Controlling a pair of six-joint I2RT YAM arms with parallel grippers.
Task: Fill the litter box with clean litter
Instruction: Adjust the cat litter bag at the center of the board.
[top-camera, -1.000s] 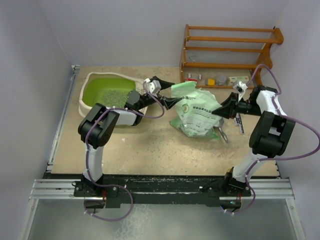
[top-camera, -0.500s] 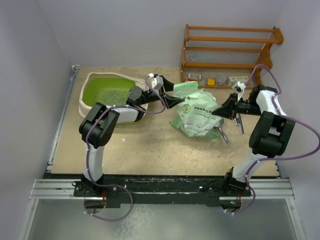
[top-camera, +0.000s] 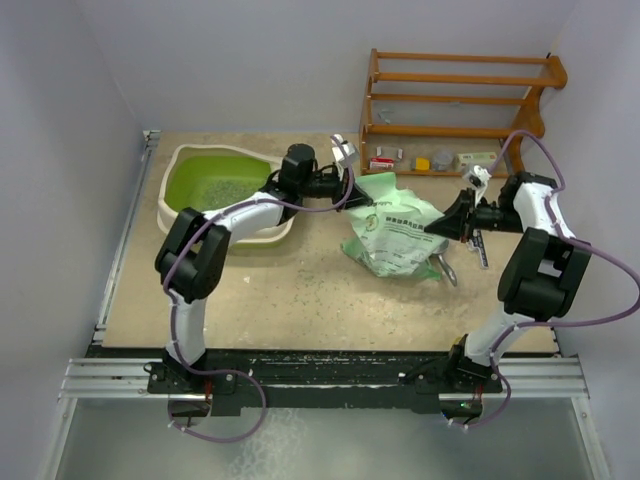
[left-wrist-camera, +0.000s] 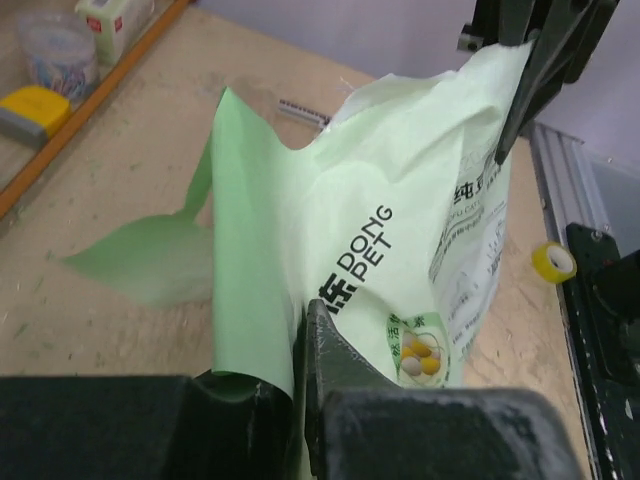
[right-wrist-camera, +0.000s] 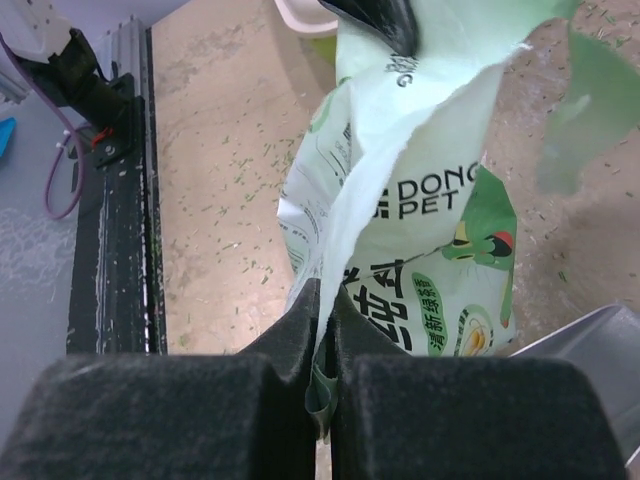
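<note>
The cream litter box (top-camera: 180, 215) with its lime-green inside sits at the back left, and a patch of green litter (top-camera: 225, 187) lies in it. A pale green printed bag (top-camera: 395, 235) stands mid-table with its torn top open. My left gripper (top-camera: 352, 192) is shut on the bag's upper left edge, and the film (left-wrist-camera: 400, 200) is pinched between its jaws (left-wrist-camera: 300, 330). My right gripper (top-camera: 432, 230) is shut on the bag's right edge, with folded film (right-wrist-camera: 440, 200) caught between its jaws (right-wrist-camera: 325, 300).
A wooden rack (top-camera: 460, 100) holding small items stands at the back right. A metal scoop (top-camera: 443, 265) lies just right of the bag. Loose pellets are scattered over the tabletop (right-wrist-camera: 220, 150). A yellow tape roll (left-wrist-camera: 552, 262) sits near the rail.
My left gripper moved slightly down and right at the bag's top and shut on its edge. The right gripper, half open before, has shut on the bag's right edge.
</note>
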